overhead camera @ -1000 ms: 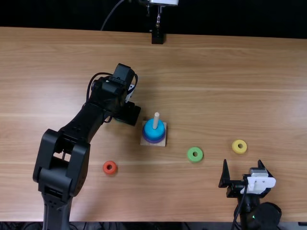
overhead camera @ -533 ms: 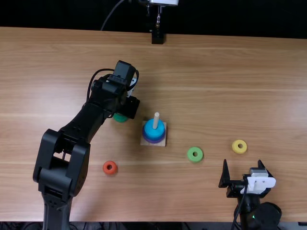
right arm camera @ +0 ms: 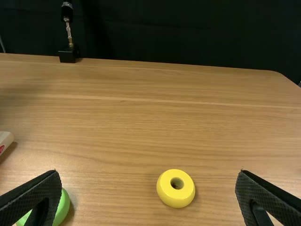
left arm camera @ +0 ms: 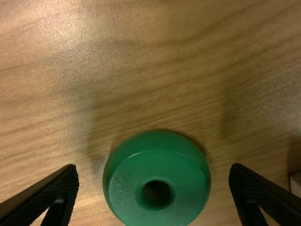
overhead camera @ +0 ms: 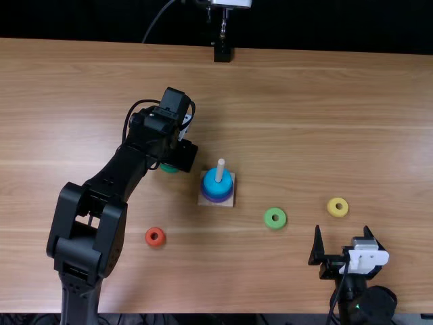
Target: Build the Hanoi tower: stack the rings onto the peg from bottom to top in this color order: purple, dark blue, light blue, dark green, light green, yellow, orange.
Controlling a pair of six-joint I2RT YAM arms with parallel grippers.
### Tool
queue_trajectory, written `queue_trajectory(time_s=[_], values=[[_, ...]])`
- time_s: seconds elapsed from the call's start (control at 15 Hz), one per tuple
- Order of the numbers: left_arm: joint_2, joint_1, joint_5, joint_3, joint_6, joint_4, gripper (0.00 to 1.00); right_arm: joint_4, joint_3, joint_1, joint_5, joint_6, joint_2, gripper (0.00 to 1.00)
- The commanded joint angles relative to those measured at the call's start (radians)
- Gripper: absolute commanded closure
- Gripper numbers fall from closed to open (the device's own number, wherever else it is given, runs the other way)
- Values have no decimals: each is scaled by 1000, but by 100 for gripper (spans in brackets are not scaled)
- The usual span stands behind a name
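My left gripper (overhead camera: 181, 157) is over the dark green ring (overhead camera: 169, 168), left of the peg (overhead camera: 220, 170). In the left wrist view the left gripper (left arm camera: 154, 175) is open, one finger on each side of the dark green ring (left arm camera: 136, 200), which lies flat. Around the peg sits a light blue ring (overhead camera: 213, 181) above a purple-blue layer (overhead camera: 216, 198), on a square base (overhead camera: 226, 203). My right gripper (overhead camera: 342, 233) stands open near the yellow ring (overhead camera: 337, 207); the right wrist view has that gripper (right arm camera: 148, 174) with the yellow ring (right arm camera: 176, 194) beyond its fingertips.
A light green ring (overhead camera: 275, 218) lies right of the base, and an orange-red ring (overhead camera: 155, 237) lies nearer the front edge, beside the left arm. A black stand (overhead camera: 222, 52) is at the table's far edge (overhead camera: 325, 50).
My left gripper first shifted toward the far edge, uncovering more of the dark green ring, then came slightly back over it. The right arm and the other rings have kept their places.
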Motion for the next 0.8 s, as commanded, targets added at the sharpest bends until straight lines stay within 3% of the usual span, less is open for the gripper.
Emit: queue_trajectory(time_s=[0.0,0.73], values=[[27,-13,-3,3,9,-4,0,-74,-64,-8,7,-4,-13,0],[26,-13,-1,-25,11,-87,0,-74,-64,-8,6,-4,-13,0]])
